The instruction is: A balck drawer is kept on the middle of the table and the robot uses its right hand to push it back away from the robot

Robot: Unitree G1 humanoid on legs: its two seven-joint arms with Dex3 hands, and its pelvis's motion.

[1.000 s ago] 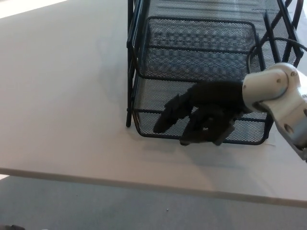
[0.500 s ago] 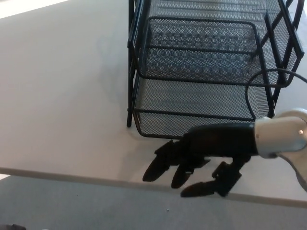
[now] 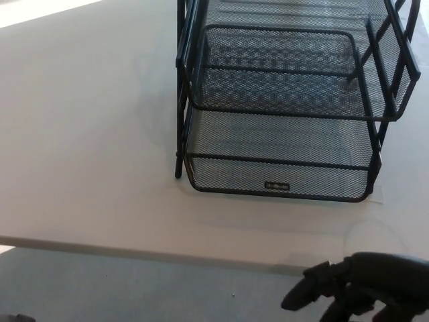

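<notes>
A black wire-mesh drawer unit (image 3: 281, 107) is seen standing on the pale bench (image 3: 87, 134), in the upper middle and right part of the head view. It is built of stacked mesh trays held in a black frame. The lowest tray (image 3: 278, 157) is the one nearest the camera; its front wall is marked by a small label plate (image 3: 278, 186) at the centre. A second tray (image 3: 278, 70) is set above it, and the edge of a further tier is cut off by the top of the picture. The unit is placed square to the bench's near edge, with a band of bare bench between its front and that edge. A faint shadow is cast on the bench below the front wall.

The right hand (image 3: 365, 288) is seen only in part at the lower right corner, below the near edge of the bench and over the grey floor (image 3: 134, 288). It is well apart from the drawer unit and touches nothing. Its black fingers (image 3: 312, 290) are pointed toward picture left and appear loosely spread, with nothing held between them; the rest of the hand is cut off by the frame.

Only a bit of the left hand is shown, at the lower left corner.
</notes>
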